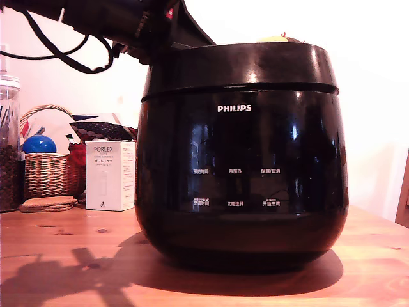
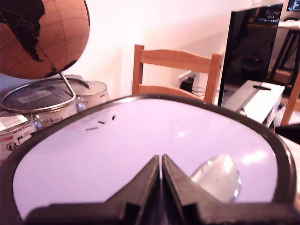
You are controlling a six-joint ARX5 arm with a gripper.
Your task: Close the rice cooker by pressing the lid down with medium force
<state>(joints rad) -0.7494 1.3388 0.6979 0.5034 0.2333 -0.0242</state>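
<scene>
The rice cooker (image 1: 241, 173) stands big and glossy black on the wooden table (image 1: 64, 256), with its white PHILIPS logo facing the exterior view. The lid (image 1: 243, 64) sits down on the body, and only a thin seam shows between them. My arm (image 1: 128, 22) reaches in from the exterior view's upper left over the lid's back, so the fingers are hidden in that view. In the wrist view my gripper (image 2: 161, 158) is shut with nothing between its fingers. Its tips lie low over the lid's (image 2: 140, 140) shiny pale top. A small clear shiny part (image 2: 218, 178) sits on the lid beside them.
At the exterior view's left stand a white Porlex box (image 1: 110, 176), a wicker basket (image 1: 48, 169) with a blue ball, a jar of coffee beans (image 1: 9, 147) and cork coasters (image 1: 48, 203). The wrist view shows a globe (image 2: 42, 33), tins (image 2: 42, 105), a wooden chair (image 2: 176, 70) and a dark screen (image 2: 251, 47).
</scene>
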